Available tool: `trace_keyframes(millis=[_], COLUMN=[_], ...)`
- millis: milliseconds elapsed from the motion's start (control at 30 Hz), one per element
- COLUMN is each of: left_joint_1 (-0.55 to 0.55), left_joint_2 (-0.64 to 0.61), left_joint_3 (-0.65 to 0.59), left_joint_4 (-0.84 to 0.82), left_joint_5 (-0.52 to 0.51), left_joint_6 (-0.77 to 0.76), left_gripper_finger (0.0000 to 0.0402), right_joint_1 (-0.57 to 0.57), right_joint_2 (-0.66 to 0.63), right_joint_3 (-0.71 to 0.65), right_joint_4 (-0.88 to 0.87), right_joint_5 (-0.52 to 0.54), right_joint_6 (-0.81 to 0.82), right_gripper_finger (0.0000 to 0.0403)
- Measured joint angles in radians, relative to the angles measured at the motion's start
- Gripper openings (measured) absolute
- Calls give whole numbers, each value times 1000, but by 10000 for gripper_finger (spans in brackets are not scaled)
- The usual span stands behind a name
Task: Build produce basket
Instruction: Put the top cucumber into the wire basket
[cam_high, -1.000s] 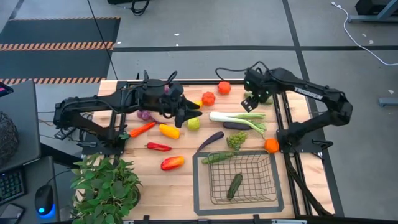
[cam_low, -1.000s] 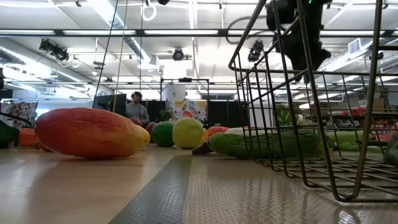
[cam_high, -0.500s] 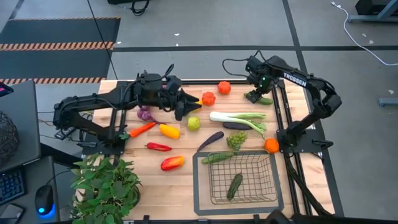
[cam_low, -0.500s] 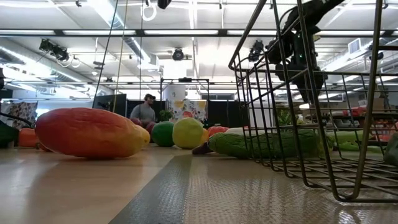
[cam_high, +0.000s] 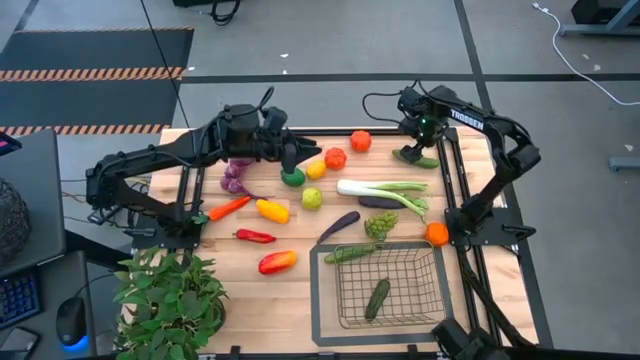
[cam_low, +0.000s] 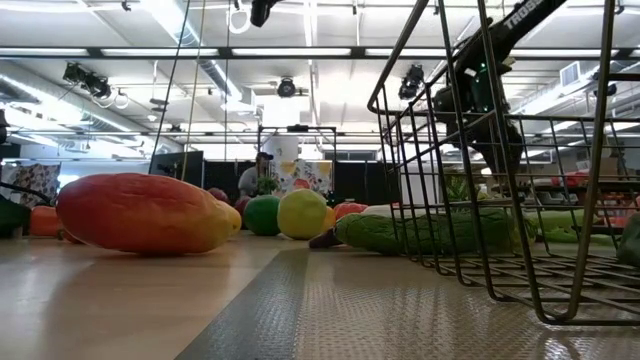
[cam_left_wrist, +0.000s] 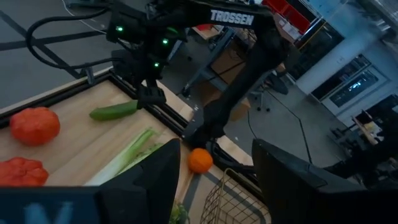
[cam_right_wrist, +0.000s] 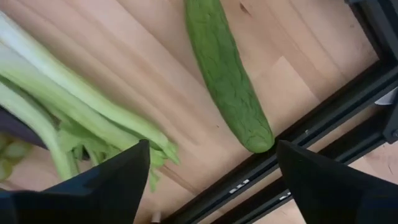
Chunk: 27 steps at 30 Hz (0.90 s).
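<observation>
The wire-mesh basket (cam_high: 420, 300) stands at the table's near right with one cucumber (cam_high: 377, 298) inside and another (cam_high: 350, 253) lying across its far left corner. My right gripper (cam_high: 410, 153) (cam_right_wrist: 211, 171) is open and points down just above a green cucumber (cam_high: 427, 161) (cam_right_wrist: 227, 74) that lies flat by the far right corner. Its fingers hang above the cucumber's end without touching. My left gripper (cam_high: 292, 160) (cam_left_wrist: 214, 165) is open and empty, held level near a dark green fruit (cam_high: 293, 177) and a lemon (cam_high: 316, 168).
The leek (cam_high: 385, 190) (cam_right_wrist: 74, 106) lies close beside the cucumber, and the black rail frame (cam_right_wrist: 298, 137) runs right past its tip. Tomatoes (cam_high: 360, 141), eggplant (cam_high: 338, 226), green grapes (cam_high: 379, 225), orange (cam_high: 436, 233), carrot (cam_high: 228, 208) and peppers are spread mid-table. A potted plant (cam_high: 170, 300) stands near left.
My right gripper has moved toward the table's far edge and come down over the cucumber in the far right corner. My left gripper has drawn back toward the far left, uncovering a dark green fruit where it was. No produce has visibly shifted.
</observation>
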Motion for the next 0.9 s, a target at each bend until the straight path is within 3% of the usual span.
trace_keyframes(millis=[233, 900], left_joint_1=[0, -1], left_joint_2=[0, 1], left_joint_3=[0, 0], left_joint_4=[-3, -4], left_joint_5=[0, -8], left_joint_6=[-7, -55], left_gripper_finger=[204, 201], right_joint_1=[-44, -37], right_joint_2=[41, 133], right_joint_3=[0, -12], right_joint_4=[5, 32], right_joint_5=[-39, -25], right_joint_6=[-37, 82], right_gripper_finger=[361, 348])
